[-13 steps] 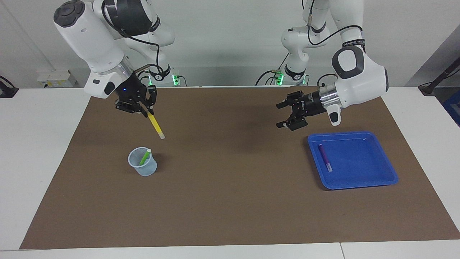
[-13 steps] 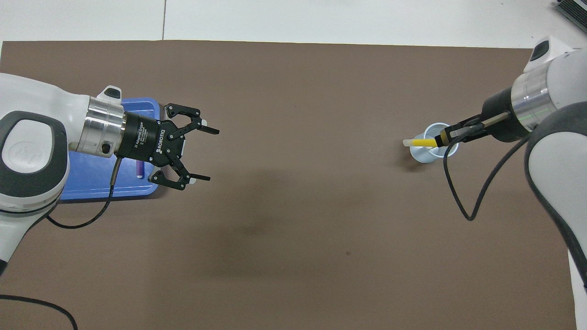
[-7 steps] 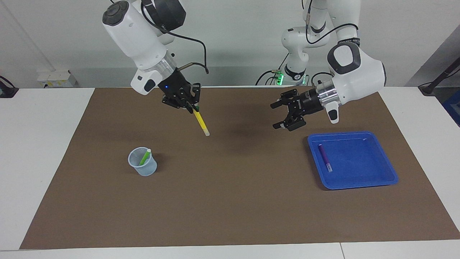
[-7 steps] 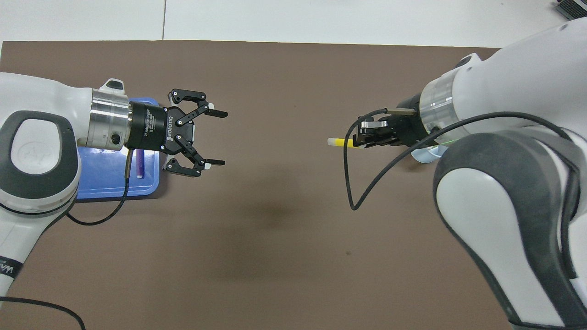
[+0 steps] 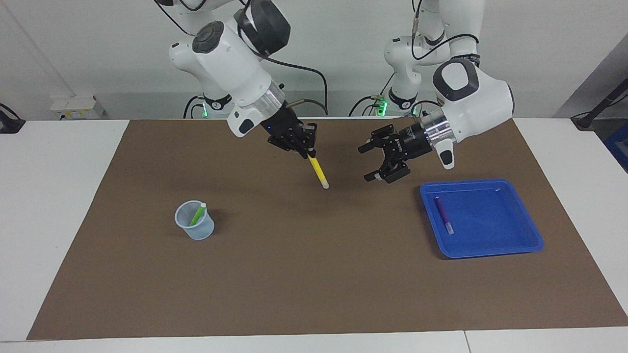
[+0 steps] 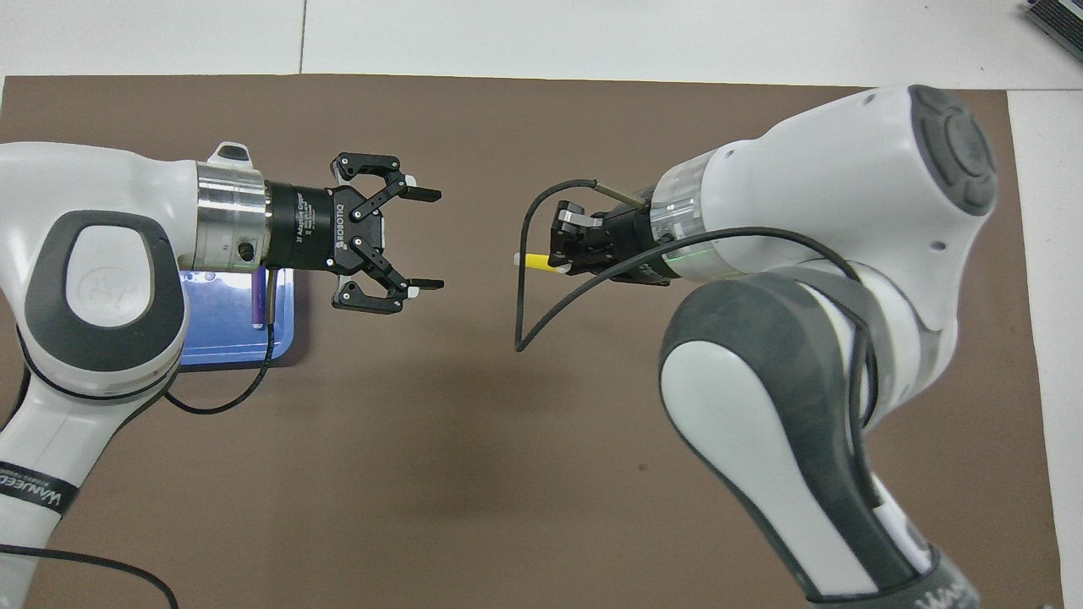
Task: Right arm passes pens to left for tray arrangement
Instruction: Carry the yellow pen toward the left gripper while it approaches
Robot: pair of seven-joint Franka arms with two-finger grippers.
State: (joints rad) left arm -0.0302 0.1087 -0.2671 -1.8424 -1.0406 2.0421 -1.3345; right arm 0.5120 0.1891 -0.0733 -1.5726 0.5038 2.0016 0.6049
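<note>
The right claw is clamped on the top of the yellow pen, which hangs slanted over the middle of the bench with its whitish end pointing at the left claw, spread wide just beside it. To hand over cleanly, I'd feed the free end squarely between those fingers (letting go only once they grip). The purple pen lies in the tray; the green pen stands in the cup.

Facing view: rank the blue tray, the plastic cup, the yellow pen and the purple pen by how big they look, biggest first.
1. Blue tray
2. Plastic cup
3. Yellow pen and purple pen: they look about alike, and the yellow one is raised in the right gripper, so I won't rank them.
</note>
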